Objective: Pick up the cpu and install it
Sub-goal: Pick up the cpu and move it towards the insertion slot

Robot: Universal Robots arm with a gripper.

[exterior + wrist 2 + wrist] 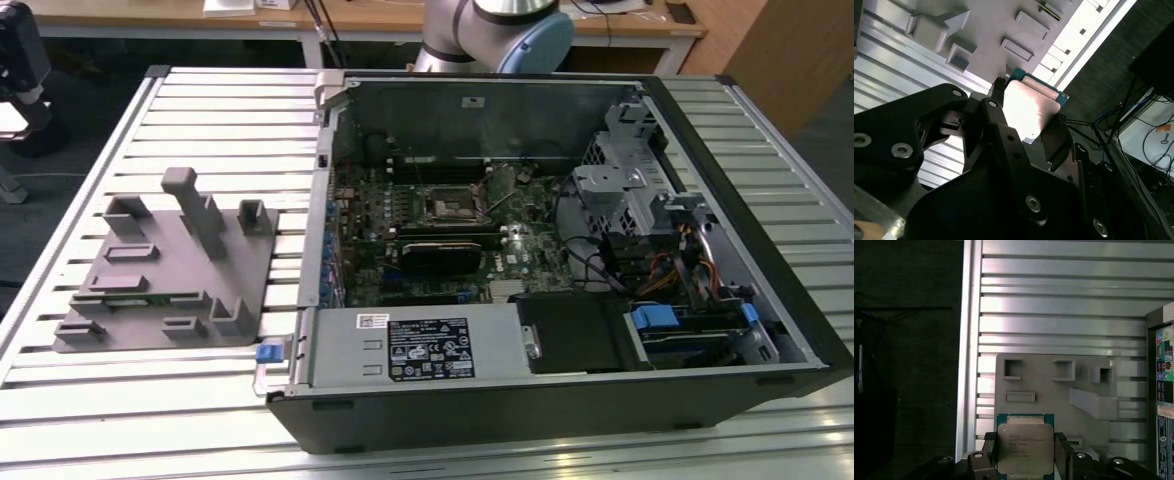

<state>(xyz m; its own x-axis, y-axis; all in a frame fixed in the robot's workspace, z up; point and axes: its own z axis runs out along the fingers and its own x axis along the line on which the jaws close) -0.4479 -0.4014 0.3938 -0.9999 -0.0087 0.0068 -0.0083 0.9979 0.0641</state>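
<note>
The cpu (1025,449) is a flat square chip with a pale metal top and a green edge. It sits between the black fingers of my gripper (1025,456), which is shut on two opposite sides of it. In the second wrist view the cpu (1030,107) stands out past the gripper (1026,126), held in the air over the grey holder plate (989,35). The open computer case (534,250) lies on the slatted table, and its square socket frame (445,203) sits on the motherboard.
The grey holder plate (174,270) with raised blocks and pockets lies at the exterior view's left of the case. A drive cage and cables (667,230) fill the case's right side. A power supply (420,345) sits at its front. The table edge (966,365) drops to dark floor.
</note>
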